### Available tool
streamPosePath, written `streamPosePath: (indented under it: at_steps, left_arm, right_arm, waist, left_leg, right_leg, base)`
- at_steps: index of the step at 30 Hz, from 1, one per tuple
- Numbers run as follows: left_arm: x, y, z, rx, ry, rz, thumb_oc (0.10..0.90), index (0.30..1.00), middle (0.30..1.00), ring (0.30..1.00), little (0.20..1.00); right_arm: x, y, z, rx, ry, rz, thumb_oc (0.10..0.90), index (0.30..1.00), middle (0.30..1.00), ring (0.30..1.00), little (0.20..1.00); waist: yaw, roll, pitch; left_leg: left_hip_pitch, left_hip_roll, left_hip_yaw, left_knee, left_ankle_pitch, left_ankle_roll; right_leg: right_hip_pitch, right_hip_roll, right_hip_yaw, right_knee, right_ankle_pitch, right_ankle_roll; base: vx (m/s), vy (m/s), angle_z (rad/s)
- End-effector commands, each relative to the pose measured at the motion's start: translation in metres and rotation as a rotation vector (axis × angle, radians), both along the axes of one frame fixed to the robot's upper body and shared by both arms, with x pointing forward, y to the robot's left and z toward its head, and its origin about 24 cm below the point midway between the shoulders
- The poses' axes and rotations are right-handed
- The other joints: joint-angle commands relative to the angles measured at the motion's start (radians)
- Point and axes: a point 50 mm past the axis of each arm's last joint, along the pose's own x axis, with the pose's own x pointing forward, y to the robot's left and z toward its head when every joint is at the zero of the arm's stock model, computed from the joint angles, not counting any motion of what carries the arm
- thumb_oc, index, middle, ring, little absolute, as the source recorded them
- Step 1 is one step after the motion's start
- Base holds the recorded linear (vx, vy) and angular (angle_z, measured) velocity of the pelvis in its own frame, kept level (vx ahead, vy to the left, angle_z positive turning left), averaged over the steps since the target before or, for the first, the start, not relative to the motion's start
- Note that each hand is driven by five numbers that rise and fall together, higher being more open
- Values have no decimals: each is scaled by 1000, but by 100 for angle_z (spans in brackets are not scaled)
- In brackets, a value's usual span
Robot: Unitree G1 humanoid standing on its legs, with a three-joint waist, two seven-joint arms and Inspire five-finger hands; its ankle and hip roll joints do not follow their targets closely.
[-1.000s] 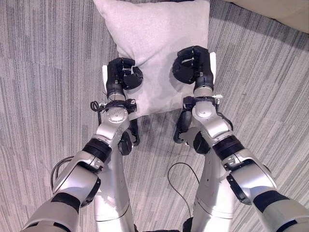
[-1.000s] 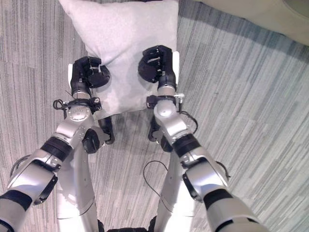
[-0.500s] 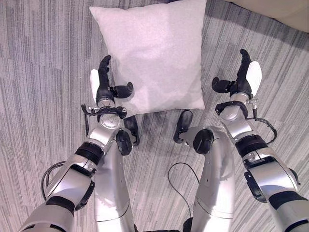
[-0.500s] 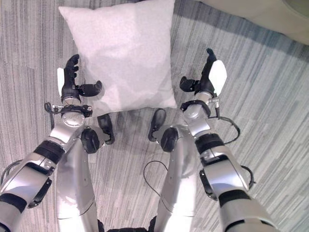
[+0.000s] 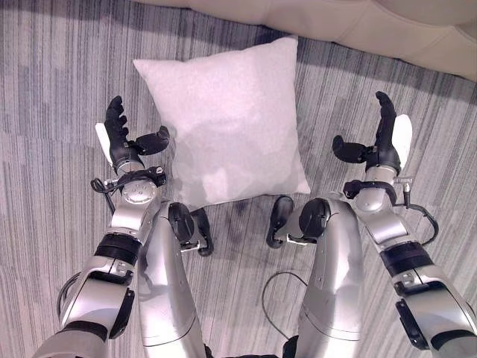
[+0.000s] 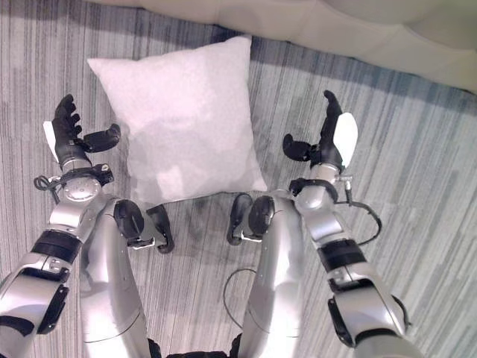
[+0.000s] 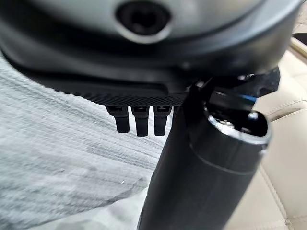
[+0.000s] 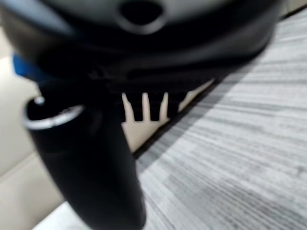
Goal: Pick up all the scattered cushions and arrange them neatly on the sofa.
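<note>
Nearest, on the grey striped carpet floor (image 5: 59, 89), the left robot hand (image 5: 123, 142) and the right robot hand (image 5: 380, 145) are each raised with straight fingers and thumb spread, grasping nothing; they flank the pale grey square fabric cushion (image 5: 223, 127), the left one just beside its near-left edge, the right one apart from its right edge; palms face inward, probably so both can close on the cushion's sides for a two-handed lift; the cushion lies flat on the carpet between them, tilted slightly, its far corner reaching toward the beige upholstered sofa (image 5: 358, 26) at the far edge; the cushion is not yet on the sofa.
</note>
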Motion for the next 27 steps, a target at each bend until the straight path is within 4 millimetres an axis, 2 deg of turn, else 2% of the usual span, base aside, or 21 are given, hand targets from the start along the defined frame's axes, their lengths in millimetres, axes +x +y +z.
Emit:
streamPosePath:
  at_steps: [1,6,9,13,16,17,20,24,27]
  left_arm:
    - [-33,6,-86,62,258,-27,800,900,900,900,900]
    - [-37,0,-96,48,299,-108,800,900,900,900,900]
    - [-37,-18,-103,-66,284,-173,800,900,900,900,900]
    - [-38,-30,-107,-129,282,-209,800,900,900,900,900]
    - [-38,-56,-112,-213,285,-264,800,900,900,900,900]
    - [-38,-56,-112,-214,285,-264,800,900,900,900,900]
    - [-42,-95,-131,-380,347,-347,800,900,900,900,900]
    - [-40,-99,-134,-333,384,-358,800,900,900,900,900]
    - [-40,-90,-132,-271,381,-306,800,900,900,900,900]
  right_arm:
    - [-11,-1,42,-2,-197,82,800,900,900,900,900]
    - [-16,0,50,-27,-210,134,800,900,900,900,900]
    - [-19,5,59,-27,-242,171,800,900,900,900,900]
    - [-20,12,64,-8,-264,204,800,900,900,900,900]
    - [-20,20,69,0,-280,232,800,900,900,900,900]
    - [-20,20,69,0,-279,231,800,900,900,900,900]
    - [-19,38,78,24,-314,291,800,900,900,900,900]
    - [-20,42,89,1,-340,319,800,900,900,900,900]
    - [-23,44,92,-19,-361,333,800,900,900,900,900]
  waist:
    - [-10,2,-29]
    - [-22,2,-29]
    - [-34,-4,-29]
    - [-36,-3,-29]
    - [-32,0,-29]
    - [-32,1,-29]
    - [-29,-9,-29]
    - [-28,-14,-29]
    - [-22,-13,-29]
  left_leg:
    - [62,-49,-99,35,-106,-52]
    - [62,-45,-110,110,-139,-63]
    - [62,-37,-120,147,-155,-68]
    - [62,-27,-133,174,-163,-68]
    - [62,-21,-138,182,-169,-69]
    - [62,-21,-138,183,-169,-69]
    - [62,-21,-159,194,-165,-70]
    - [62,-22,-172,205,-167,-69]
    - [62,-26,-182,213,-170,-68]
  right_leg:
    - [123,-47,25,50,-188,51]
    - [123,-59,50,142,-226,41]
    - [123,-66,62,183,-246,36]
    - [123,-78,62,209,-247,37]
    - [123,-87,65,225,-251,40]
    - [123,-87,65,226,-251,40]
    - [123,-88,70,244,-257,34]
    - [123,-94,67,255,-260,28]
    - [123,-100,64,268,-267,22]
  base:
    - [91,28,6]
    - [49,27,1]
    - [22,29,0]
    - [2,20,-3]
    - [1,21,-8]
    - [0,0,0]
    - [-8,27,-2]
    - [-1,5,-1]
    - [14,-2,-4]
